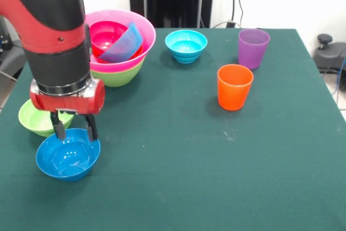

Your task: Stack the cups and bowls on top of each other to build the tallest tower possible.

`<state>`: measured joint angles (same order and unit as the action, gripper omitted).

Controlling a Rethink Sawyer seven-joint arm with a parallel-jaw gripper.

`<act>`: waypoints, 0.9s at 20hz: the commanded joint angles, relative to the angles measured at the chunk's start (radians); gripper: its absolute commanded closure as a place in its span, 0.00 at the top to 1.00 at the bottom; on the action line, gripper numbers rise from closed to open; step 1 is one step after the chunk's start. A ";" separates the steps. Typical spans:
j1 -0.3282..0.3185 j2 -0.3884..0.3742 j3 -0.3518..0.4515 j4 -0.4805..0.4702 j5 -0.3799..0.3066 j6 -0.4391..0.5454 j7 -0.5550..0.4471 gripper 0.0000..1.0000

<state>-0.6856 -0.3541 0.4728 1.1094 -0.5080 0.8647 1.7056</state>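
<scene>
A: Blue bowl [68, 155], near corner of the table [178, 166], front view. It sits upright on the green cloth, right under the gripper [75, 129]. Looks like thin glossy plastic, so I'd judge it light, stiff, a bit slippery.

B: Fingers?

A: Fingers [58, 128] are narrow and wide apart, side by side just above the bowl's far rim. They don't pinch it yet. Bowl looks flat on the table, not lifted.

B: Best grab spot?

A: The rim wall, just below where they are now. Too wide to span across. A rim pinch on a smooth bowl could let it swing or slip, so I'd guess a firm close and a slow lift. Not fragile, a drop probably just bounces.

B: Neighbours?

A: Small lime green bowl [38, 117] just behind it, partly hidden by the arm. Close to the blue one; can't tell if they touch.

B: The tower?

A: Tower [121, 44] is further back on the same side: large lime green bowl [121, 74] at the base, huge pink bowl [143, 33] nested in it, a magenta-red bowl [105, 33] inside that, and a bluish bowl [123, 44] tipped on its side on top. That tilted one may make the next placement wobbly.

B: Rest?

A: Cyan bowl [186, 45] alone mid-back. Purple cup [253, 47] and orange cup [234, 86] upright on the other side, well apart from the gripper. Both look thin and light, side grip should do.
</scene>
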 commanded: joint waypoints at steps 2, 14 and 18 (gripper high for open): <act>0.005 0.071 0.057 0.064 -0.047 -0.044 -0.231 1.00; -0.022 0.124 0.088 0.060 -0.049 -0.048 -0.260 1.00; -0.039 0.163 0.098 0.047 -0.053 -0.043 -0.286 1.00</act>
<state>-0.7119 -0.2509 0.5195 1.1157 -0.5078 0.8583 1.7056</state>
